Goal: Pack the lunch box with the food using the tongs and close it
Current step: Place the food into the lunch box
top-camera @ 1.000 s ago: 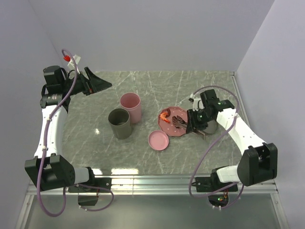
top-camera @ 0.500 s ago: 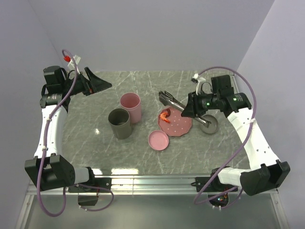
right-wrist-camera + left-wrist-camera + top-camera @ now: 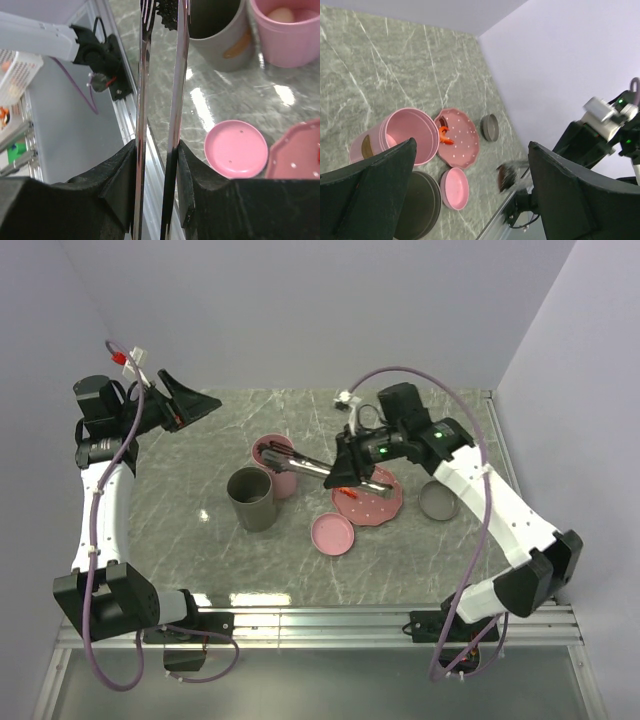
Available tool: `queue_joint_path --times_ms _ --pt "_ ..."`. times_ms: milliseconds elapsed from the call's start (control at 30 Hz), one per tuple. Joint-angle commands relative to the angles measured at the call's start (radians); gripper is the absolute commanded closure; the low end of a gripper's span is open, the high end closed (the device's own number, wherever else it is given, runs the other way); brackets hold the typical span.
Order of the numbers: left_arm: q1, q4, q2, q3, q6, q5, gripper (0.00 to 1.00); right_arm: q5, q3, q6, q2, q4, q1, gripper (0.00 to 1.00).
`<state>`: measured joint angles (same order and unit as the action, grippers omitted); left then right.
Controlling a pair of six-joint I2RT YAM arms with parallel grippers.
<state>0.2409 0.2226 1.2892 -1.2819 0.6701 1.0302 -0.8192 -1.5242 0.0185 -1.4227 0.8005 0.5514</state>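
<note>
My right gripper (image 3: 350, 470) is shut on the grey metal tongs (image 3: 308, 465) partway along their arms and holds them above the table. The tongs' tips reach left over the open pink container (image 3: 276, 472) of the lunch box. A dark brown piece (image 3: 167, 7), seemingly the sausage, sits between the tips. A pale egg-shaped lump (image 3: 281, 14) lies inside the pink container (image 3: 287, 37). The orange-red shrimp (image 3: 444, 136) lies on the pink speckled plate (image 3: 465, 147). My left gripper (image 3: 195, 405) hangs open at the back left, away from everything.
A grey container (image 3: 251, 498) stands open against the pink one. A pink lid (image 3: 333, 534) lies in front of the plate (image 3: 380, 505), and a grey lid (image 3: 438, 500) lies to its right. The table's metal front edge (image 3: 330, 615) runs between the arm bases.
My right arm lifted the tongs off the plate and swung them left, bringing the tips over the pink container. The left arm shifted slightly left, its gripper still open.
</note>
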Motion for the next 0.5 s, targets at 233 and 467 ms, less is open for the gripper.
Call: queue_joint_path --times_ms 233,467 --pt "0.029 -0.080 -0.025 0.003 0.045 0.057 0.01 0.092 -0.116 0.004 -0.145 -0.076 0.156 0.70" --pt "0.031 -0.088 -0.019 0.000 0.049 0.068 0.01 0.129 -0.159 0.020 -0.225 -0.061 0.193 0.68"
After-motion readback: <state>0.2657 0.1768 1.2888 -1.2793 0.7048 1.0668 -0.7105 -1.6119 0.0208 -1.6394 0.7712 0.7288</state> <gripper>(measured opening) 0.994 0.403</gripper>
